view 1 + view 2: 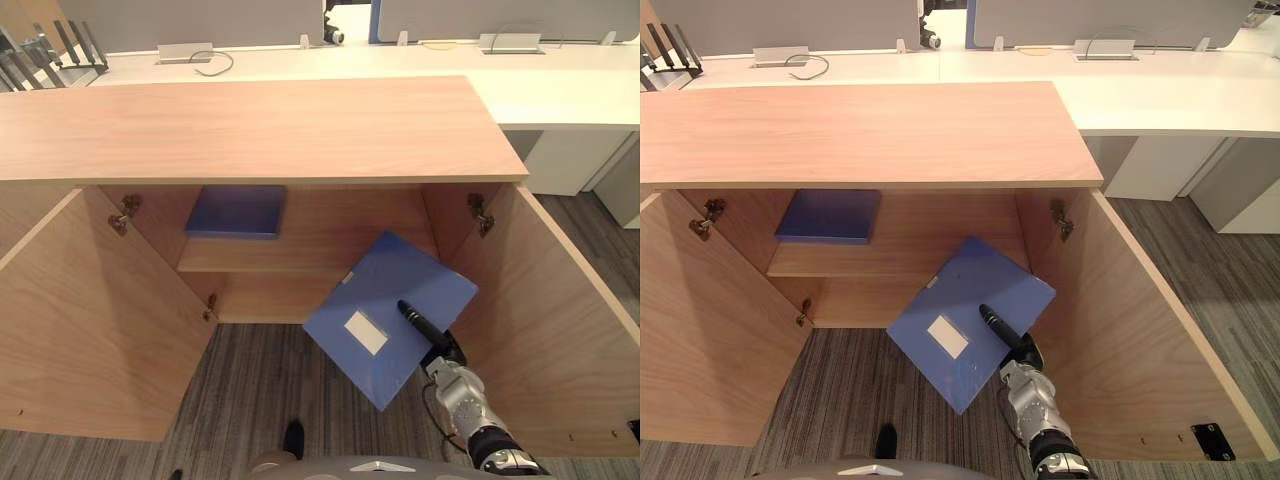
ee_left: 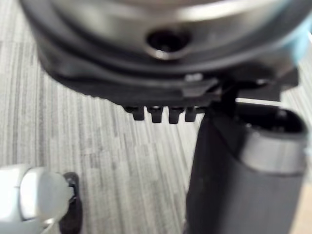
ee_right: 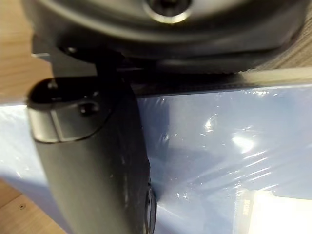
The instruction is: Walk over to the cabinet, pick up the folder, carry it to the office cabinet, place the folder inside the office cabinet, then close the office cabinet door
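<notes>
already at the open office cabinet, folder in hand but not yet inside

the right hand [image 1: 432,333] comes in from 5 o'clock and pinches the blue folder [image 1: 385,300] at its edge, thumb laid flat across the top cover and the other fingers hidden beneath. the folder hangs tilted in the mouth of the office cabinet [image 1: 260,125], toward 4 o'clock, white label [image 1: 365,332] up, not resting on the shelf [image 1: 300,255]. a second folder [image 1: 237,210] lies flat on that shelf at 10 o'clock. the left door [image 1: 90,320] and right door [image 1: 545,320] stand wide open. walking, pickup and carry look done; setting the folder in, letting go and shutting the doors are left. the left hand [image 2: 165,58] shows over carpet, and i cannot tell how its fingers are set.
</notes>
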